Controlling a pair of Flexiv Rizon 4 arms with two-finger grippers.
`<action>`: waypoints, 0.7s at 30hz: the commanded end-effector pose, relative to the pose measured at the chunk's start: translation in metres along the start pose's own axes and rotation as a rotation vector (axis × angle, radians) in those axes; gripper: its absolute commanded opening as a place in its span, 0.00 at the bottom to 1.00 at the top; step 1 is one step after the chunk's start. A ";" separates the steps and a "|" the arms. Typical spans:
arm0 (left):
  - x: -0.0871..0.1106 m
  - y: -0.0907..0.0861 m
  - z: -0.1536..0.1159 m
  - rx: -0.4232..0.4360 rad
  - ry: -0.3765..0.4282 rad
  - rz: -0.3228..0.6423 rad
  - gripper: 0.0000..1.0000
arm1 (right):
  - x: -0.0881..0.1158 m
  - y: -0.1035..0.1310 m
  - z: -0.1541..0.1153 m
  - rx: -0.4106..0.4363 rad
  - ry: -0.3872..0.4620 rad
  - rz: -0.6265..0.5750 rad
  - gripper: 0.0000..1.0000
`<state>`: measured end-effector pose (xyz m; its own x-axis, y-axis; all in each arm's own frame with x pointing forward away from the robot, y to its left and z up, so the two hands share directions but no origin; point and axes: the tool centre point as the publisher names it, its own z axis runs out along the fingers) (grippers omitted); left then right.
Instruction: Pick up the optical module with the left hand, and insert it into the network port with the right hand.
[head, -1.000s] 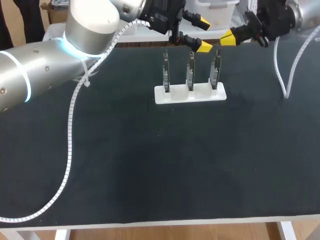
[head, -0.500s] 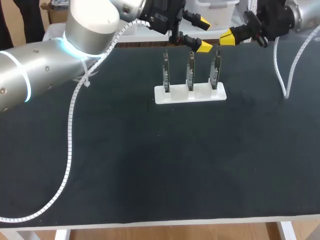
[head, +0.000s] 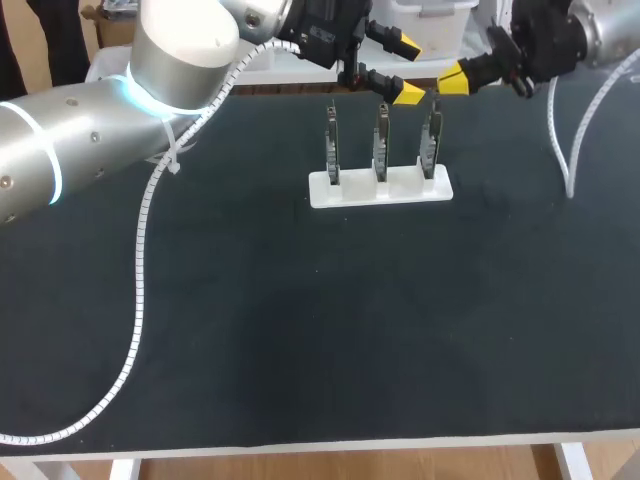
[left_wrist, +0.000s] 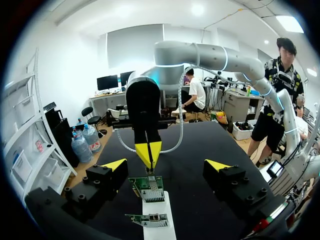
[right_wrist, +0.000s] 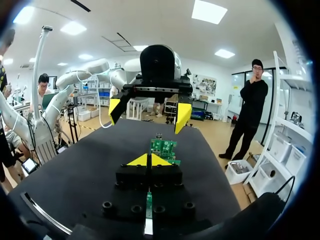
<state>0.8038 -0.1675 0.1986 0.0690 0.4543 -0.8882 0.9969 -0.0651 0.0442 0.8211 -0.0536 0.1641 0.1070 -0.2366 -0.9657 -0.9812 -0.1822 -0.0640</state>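
A white holder (head: 380, 188) at the table's far middle carries three upright green port boards (head: 380, 148). My left gripper (head: 406, 70) hangs open behind and above them, with nothing between its fingers. In the left wrist view the left gripper (left_wrist: 166, 165) straddles the nearest board (left_wrist: 148, 187). My right gripper (head: 452, 78) is shut and points at the top of the right board (head: 431, 145). In the left wrist view the right gripper (left_wrist: 148, 152) shows a small dark bit at its tips; I cannot tell if it is the module. In the right wrist view the right gripper (right_wrist: 148, 160) faces the board (right_wrist: 163, 147) and the left gripper (right_wrist: 149, 111).
A white spiral cable (head: 140, 260) from the left arm trails over the left part of the black table (head: 320, 330). Another cable (head: 560, 140) hangs at the far right. The two grippers face each other closely over the holder.
The right gripper's tip has edged slightly down and toward the right board. The left arm and the holder have not moved.
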 end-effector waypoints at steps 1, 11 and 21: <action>-0.001 0.002 0.001 0.004 0.005 -0.002 1.00 | 0.003 0.000 -0.001 -0.001 -0.005 0.003 0.00; -0.001 0.002 0.001 0.004 0.005 -0.002 1.00 | 0.006 0.001 0.001 -0.009 -0.008 0.015 0.00; -0.001 0.002 0.001 0.004 0.005 -0.002 1.00 | -0.007 -0.005 -0.003 -0.006 -0.003 -0.025 0.00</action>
<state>0.8038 -0.1675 0.1986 0.0690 0.4543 -0.8882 0.9969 -0.0651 0.0442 0.8229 -0.0546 0.1715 0.1308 -0.2266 -0.9652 -0.9781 -0.1887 -0.0882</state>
